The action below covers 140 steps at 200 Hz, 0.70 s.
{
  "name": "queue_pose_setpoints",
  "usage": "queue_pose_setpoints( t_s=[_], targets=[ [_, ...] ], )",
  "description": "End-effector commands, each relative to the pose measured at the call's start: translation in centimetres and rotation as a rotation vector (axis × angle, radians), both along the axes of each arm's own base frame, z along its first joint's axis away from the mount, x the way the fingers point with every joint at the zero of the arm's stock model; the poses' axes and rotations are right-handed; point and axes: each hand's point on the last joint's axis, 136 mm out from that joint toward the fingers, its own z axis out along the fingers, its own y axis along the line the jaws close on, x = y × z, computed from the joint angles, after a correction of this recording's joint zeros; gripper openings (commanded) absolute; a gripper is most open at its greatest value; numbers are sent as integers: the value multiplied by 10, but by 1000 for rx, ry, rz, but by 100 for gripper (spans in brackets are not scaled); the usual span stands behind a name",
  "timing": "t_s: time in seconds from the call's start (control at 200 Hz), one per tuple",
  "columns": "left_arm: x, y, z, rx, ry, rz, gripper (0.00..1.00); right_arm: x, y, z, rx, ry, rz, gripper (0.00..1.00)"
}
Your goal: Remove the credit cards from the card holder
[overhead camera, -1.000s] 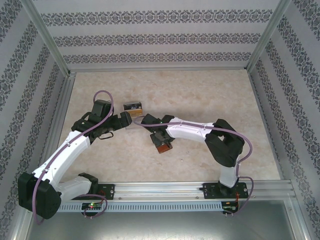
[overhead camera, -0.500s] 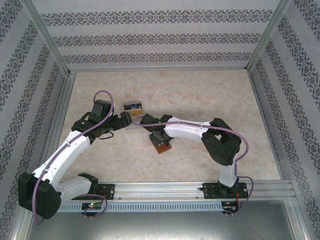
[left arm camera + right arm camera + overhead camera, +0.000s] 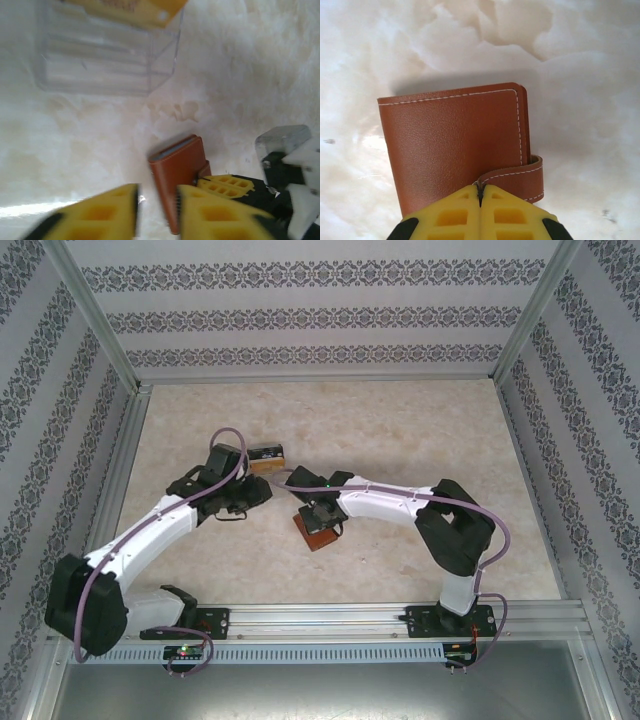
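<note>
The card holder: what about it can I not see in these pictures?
Right wrist view: the closed card holder hides any credit cards; the right pincer covers its near edge.
Left wrist view: blur on the left pincer; its gap is unclear.
Top view: the right arm overlaps the card holder.

From high behind, you look down on the whole surface [image 3: 400, 430]. Your right wrist view hangs close over the wallet [image 3: 455, 135], facing straight down. Your left wrist view catches that same wallet from farther off, at a slant, a clear box [image 3: 100, 70] beyond.
</note>
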Motion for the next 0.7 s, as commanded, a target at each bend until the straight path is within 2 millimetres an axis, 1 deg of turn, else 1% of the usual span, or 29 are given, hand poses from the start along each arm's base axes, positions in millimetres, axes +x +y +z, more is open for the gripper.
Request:
queue_pose_setpoints(
  t_s=[0.0,0.21,0.31,0.435,0.585,0.695],
  targets=[
    [-1,-25,-8,-107,58,12,0,-4,18,11,145,41,-54,0],
    [1,-46,-28,-175,132,5,0,-2,32,17,271,68,-122,0],
    [0,-56,-44,-212,187,1,0,1,37,16,348,93,-174,0],
    [-6,-66,-62,-205,253,-21,0,3,35,15,367,105,-203,0],
    [-15,-66,-83,-140,341,-38,0,6,33,18,405,102,-229,0],
    [-22,-66,-96,-100,393,-61,0,10,25,23,426,91,-256,0]
  ],
)
